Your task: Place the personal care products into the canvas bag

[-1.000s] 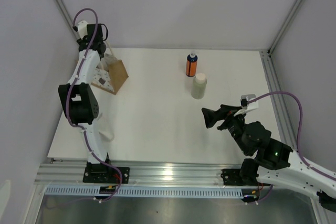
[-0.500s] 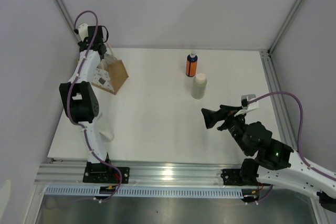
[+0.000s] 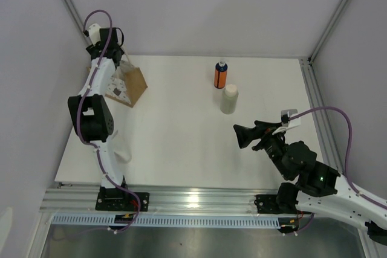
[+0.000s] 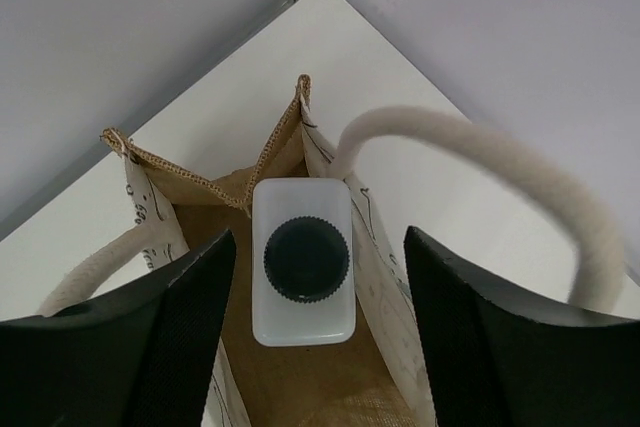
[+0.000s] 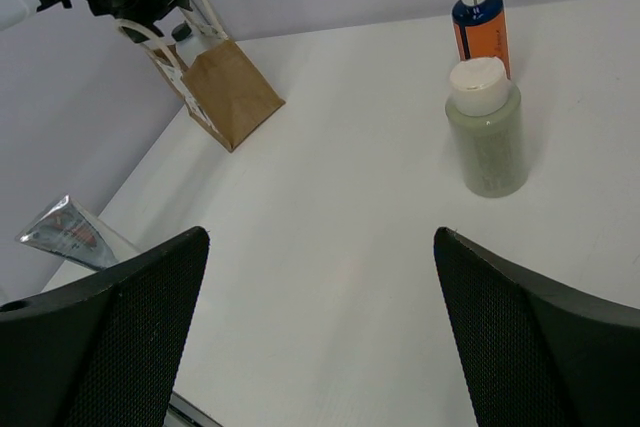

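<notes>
Canvas bag (image 3: 130, 86): tan tote at the far-left corner of the table (image 3: 181, 143), mouth open upward, directly under the left wrist.
Bag handles (image 4: 480, 162): cream loops, one arching across the right of the left wrist view.
White bottle with dark cap (image 4: 304, 259): upright inside the bag, cap up, between the bag's side walls; whether it rests on the bag's floor is not clear from above.
Left gripper (image 4: 315, 282): above the bag mouth, jaws parted, one on each side of the white bottle with a gap on both sides; grasping nothing.
Orange bottle (image 3: 221, 74): dark blue cap, upright on the far middle of the table, outside the bag.
Cream-white cylinder (image 3: 229, 99): upright just beside the orange bottle, on its near side, outside the bag.
Right gripper (image 5: 315, 247): over the near-right part of the table, jaws spread wide and empty, pointing left across the table, well apart from the two standing bottles.
Silvery tube (image 5: 68, 235): lies near the table's left edge.
</notes>
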Robot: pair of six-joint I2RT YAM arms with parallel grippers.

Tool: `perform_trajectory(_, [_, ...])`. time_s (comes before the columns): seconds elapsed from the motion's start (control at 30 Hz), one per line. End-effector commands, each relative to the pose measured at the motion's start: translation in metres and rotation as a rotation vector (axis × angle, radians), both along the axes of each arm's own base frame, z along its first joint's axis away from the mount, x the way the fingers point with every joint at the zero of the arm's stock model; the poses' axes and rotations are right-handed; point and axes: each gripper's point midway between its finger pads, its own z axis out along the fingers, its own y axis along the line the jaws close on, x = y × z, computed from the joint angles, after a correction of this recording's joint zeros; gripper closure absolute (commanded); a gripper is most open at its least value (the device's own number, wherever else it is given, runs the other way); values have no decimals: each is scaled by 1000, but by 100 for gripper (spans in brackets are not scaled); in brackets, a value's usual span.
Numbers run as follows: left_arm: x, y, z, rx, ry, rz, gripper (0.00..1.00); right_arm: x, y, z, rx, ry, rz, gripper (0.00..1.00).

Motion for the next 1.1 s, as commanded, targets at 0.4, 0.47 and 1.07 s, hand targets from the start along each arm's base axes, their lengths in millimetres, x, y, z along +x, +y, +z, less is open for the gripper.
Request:
perform_trajectory(0.4, [-52, -28, 125, -60, -189, -162, 19, 0, -2, 16, 44, -22, -11, 2])
perform_trajectory(0.47, [-66, -32, 125, -68, -176, -172, 18, 1, -2, 15, 36, -23, -16, 2])
perform_trajectory(1.07, [-235, -135, 105, -161, -118, -716, 11, 15, 21, -6, -120, -11, -15, 1])
